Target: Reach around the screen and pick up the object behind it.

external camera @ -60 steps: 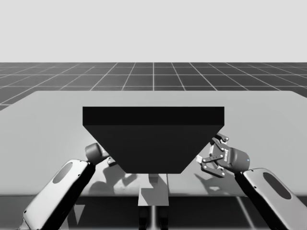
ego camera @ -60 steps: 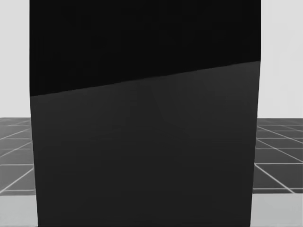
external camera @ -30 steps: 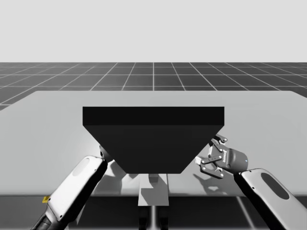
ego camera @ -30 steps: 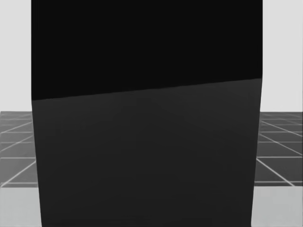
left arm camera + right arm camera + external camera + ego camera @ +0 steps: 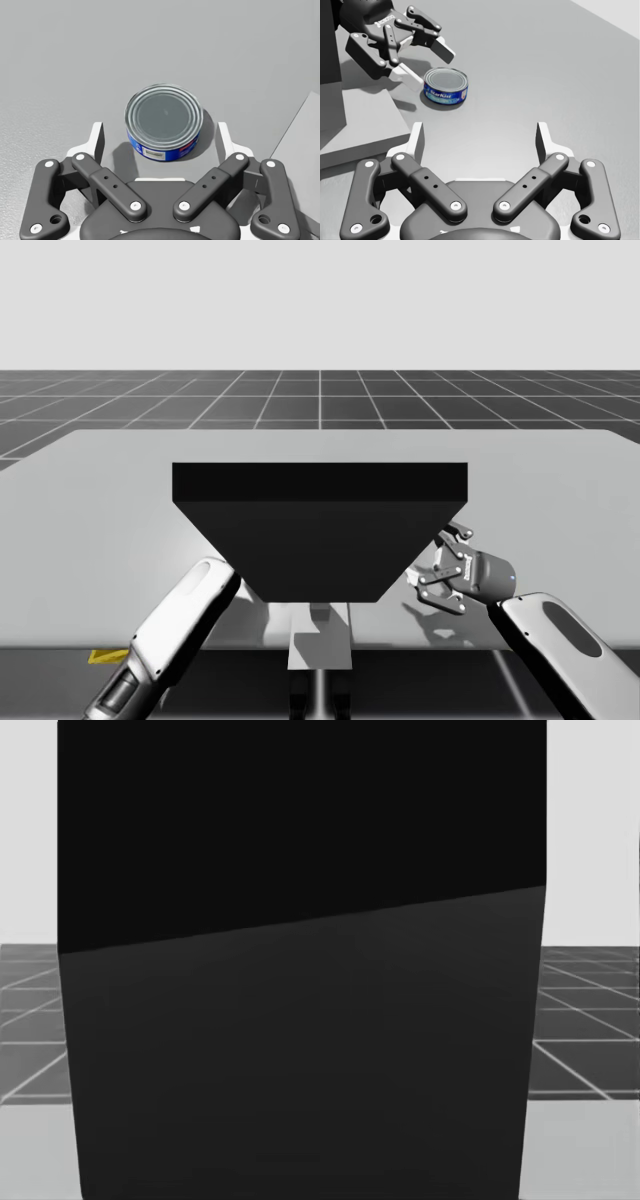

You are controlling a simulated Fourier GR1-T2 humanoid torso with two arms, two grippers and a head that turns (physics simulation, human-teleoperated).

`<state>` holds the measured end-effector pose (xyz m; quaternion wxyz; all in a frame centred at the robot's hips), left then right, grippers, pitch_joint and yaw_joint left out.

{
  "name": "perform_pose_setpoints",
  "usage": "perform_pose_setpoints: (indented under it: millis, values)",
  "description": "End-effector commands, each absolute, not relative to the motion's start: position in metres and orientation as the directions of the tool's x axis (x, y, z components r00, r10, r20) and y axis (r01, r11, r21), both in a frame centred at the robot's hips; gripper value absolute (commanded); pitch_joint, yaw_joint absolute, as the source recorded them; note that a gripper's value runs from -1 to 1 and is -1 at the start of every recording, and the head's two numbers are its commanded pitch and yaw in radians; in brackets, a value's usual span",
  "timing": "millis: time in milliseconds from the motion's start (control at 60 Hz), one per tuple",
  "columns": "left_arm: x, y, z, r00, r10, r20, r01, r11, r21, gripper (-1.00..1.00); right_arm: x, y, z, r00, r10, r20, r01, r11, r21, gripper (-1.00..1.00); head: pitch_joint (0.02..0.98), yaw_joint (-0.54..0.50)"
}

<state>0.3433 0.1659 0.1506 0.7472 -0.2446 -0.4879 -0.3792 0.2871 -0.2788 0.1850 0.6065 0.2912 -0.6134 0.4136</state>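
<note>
Blocking the robot's head is one screen (image 5: 300, 1020); one can (image 5: 164, 122) is sitting between the left gripper's (image 5: 160, 134) released fingers (image 5: 98, 142), the right gripper (image 5: 480, 137) likewise released.

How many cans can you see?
1. A short blue can sits on the grey table between the open fingertips of my left claw, not gripped. The dark screen may hide others.
</note>
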Motion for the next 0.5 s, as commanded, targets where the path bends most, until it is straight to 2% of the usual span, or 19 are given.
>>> perform_pose_setpoints:
  millis: [17, 317, 500]
  values:
    - [0.345, 0.156, 0.146, 0.241, -0.358, 0.902, 0.825, 0.565, 0.004, -1.00, 0.287, -0.280, 0.184, -0.096, 0.147, 0.9844, -0.860, 0.486, -0.157, -1.00, 0.183, -0.03]
    - [0.358, 0.153, 0.142, 0.247, -0.388, 0.888, 0.830, 0.558, 0.012, -1.00, 0.286, -0.280, 0.182, -0.094, 0.156, 0.9832, -0.862, 0.482, -0.159, -1.00, 0.200, -0.03]
    - [0.369, 0.146, 0.141, 0.259, -0.393, 0.882, 0.836, 0.548, -0.001, -1.00, 0.285, -0.280, 0.181, -0.092, 0.160, 0.9827, -0.862, 0.480, -0.159, -1.00, 0.205, -0.04]
